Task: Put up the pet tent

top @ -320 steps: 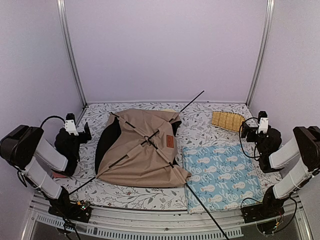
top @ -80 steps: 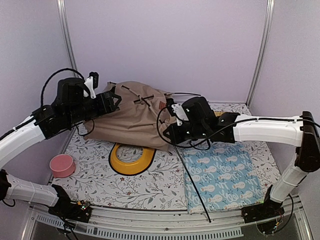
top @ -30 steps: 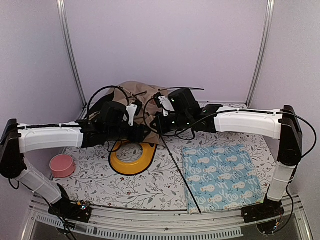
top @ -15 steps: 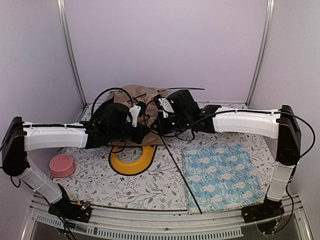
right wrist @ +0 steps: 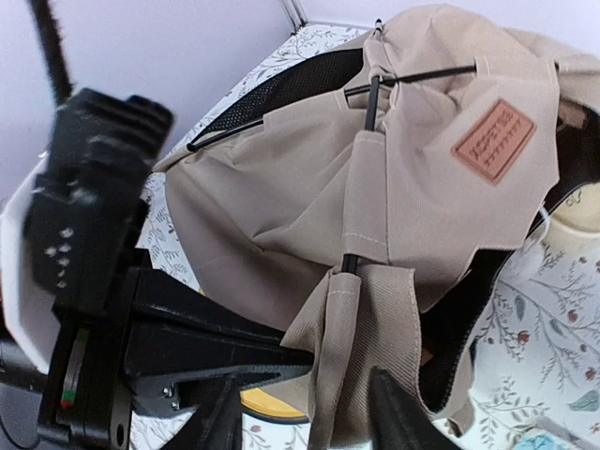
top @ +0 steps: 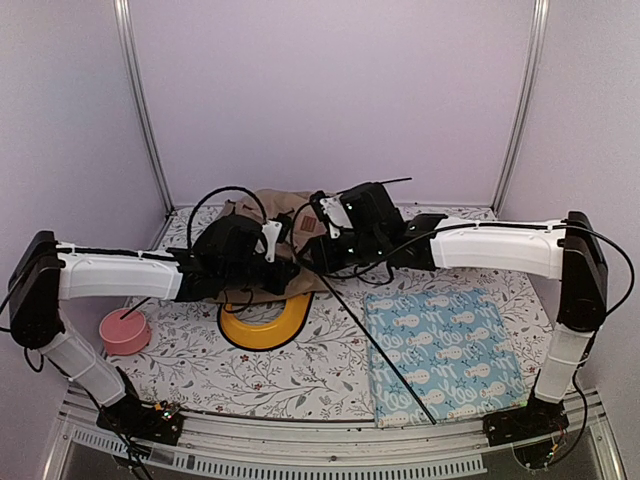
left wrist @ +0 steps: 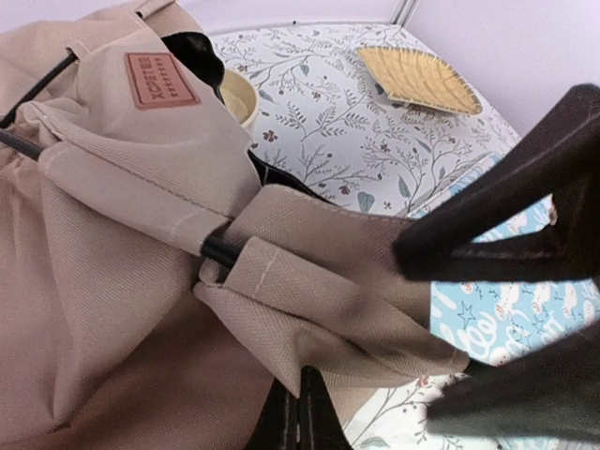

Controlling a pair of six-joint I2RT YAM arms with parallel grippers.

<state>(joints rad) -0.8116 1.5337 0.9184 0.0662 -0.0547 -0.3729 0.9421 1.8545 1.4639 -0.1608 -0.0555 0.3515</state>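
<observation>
Floral table (top: 180,370) is partly covered. Pet tent (top: 285,210) is bunched at 12 o'clock, flanked by both arms. Blue mat (top: 445,345) is laid flat at 4 o'clock. Yellow tray (top: 262,325) is overlapped by the tent's 6 o'clock edge. Pink bowl (top: 124,331) is seen at 8 o'clock. Left gripper (left wrist: 417,328) is shut, with a tan flap between its fingers, clamped. Right gripper (right wrist: 305,394) is released, with a hem strip hanging between its fingers.
</observation>
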